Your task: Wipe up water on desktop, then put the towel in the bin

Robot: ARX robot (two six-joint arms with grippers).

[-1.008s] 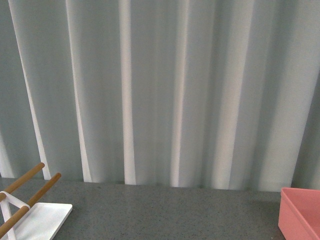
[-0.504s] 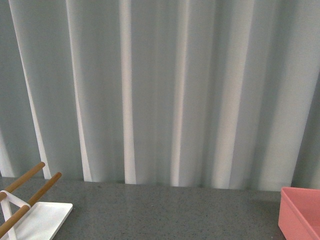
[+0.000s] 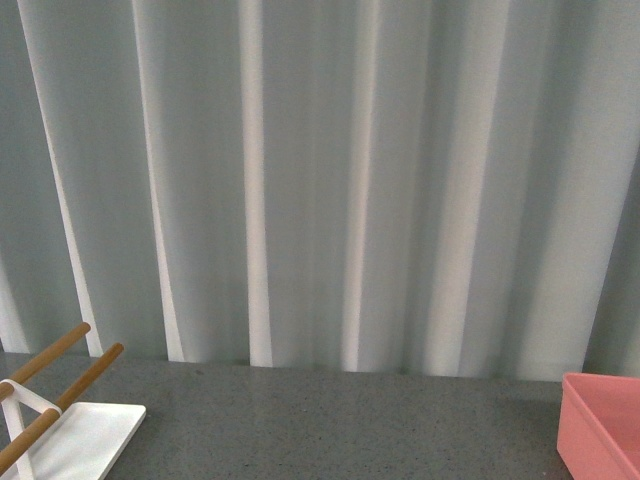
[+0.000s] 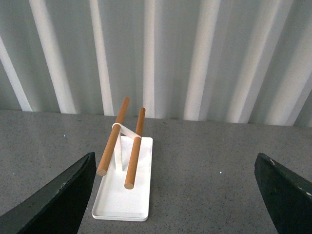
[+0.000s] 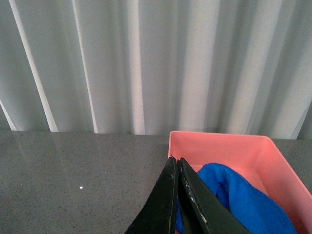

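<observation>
Bright blue fluffy towel (image 5: 243, 200) sits bunched inside the salmon-pink bin (image 5: 219, 141), lower right of the frame, just behind the right end effector (image 5: 176, 168), fingers pressed together, gripping nothing.

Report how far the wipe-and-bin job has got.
Nearly finished. The blue towel already lies inside the pink bin. The right gripper is shut, seemingly empty, in front of it. No water shows on the desktop. The left gripper is open, idle.
</observation>
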